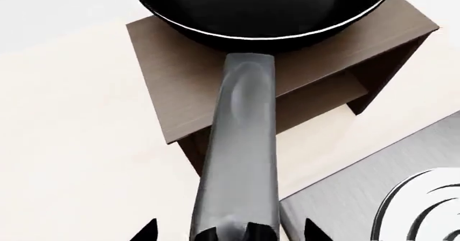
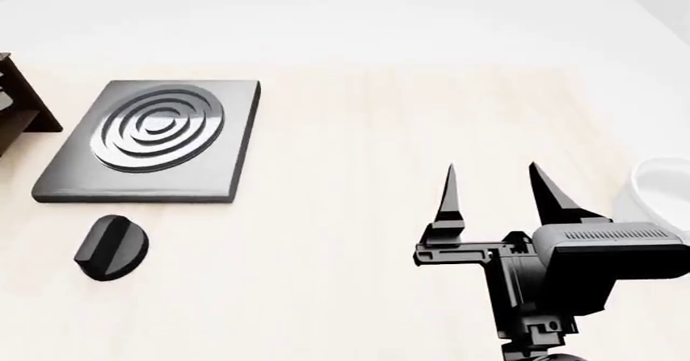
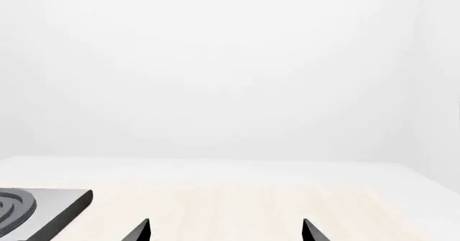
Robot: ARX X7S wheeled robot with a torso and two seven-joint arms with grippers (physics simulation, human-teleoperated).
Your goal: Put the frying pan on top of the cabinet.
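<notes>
Half the frying pan (image 1: 262, 6) cropped above cabinet (image 1: 194, 84); contact seemingly made.

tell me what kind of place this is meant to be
Probably a simulated kitchen counter, pale and bare. The signs: a grey hob with concentric rings, a black knob beside it, and a frying pan resting on a brown cabinet.

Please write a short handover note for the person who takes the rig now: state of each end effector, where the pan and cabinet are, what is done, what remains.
Left end effector: open around the end of the frying pan's handle, not gripping it.
Right end effector: open, empty, above the right side of the table, far from the hob.
The pan is on the cabinet top.
Done: pan picked up and brought to the cabinet.
Left: withdraw.
</notes>
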